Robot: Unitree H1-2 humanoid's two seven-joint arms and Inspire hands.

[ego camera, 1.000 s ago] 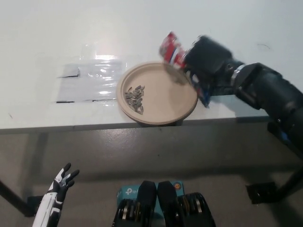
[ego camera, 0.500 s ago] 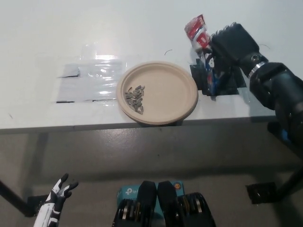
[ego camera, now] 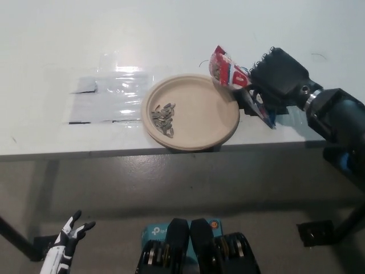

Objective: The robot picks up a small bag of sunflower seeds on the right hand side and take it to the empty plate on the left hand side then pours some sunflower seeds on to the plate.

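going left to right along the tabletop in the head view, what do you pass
clear plastic sheet → small pile of sunflower seeds lying in the left part of the plate → red and white seed bag at the plate's right rim → black right hand holding that bag

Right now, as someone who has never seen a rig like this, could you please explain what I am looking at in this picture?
The picture comes from a camera on a humanoid robot's head, looking steeply down at a white table. The robot has two arms with hands. Its black right hand reaches in from the right and is closed on a small red and white bag of sunflower seeds, held at the right rim of a round tan plate. A little pile of seeds lies on the plate's left part. A clear plastic sheet lies flat on the table left of the plate. The white left hand rests low at the lower left, fingers apart, holding nothing.
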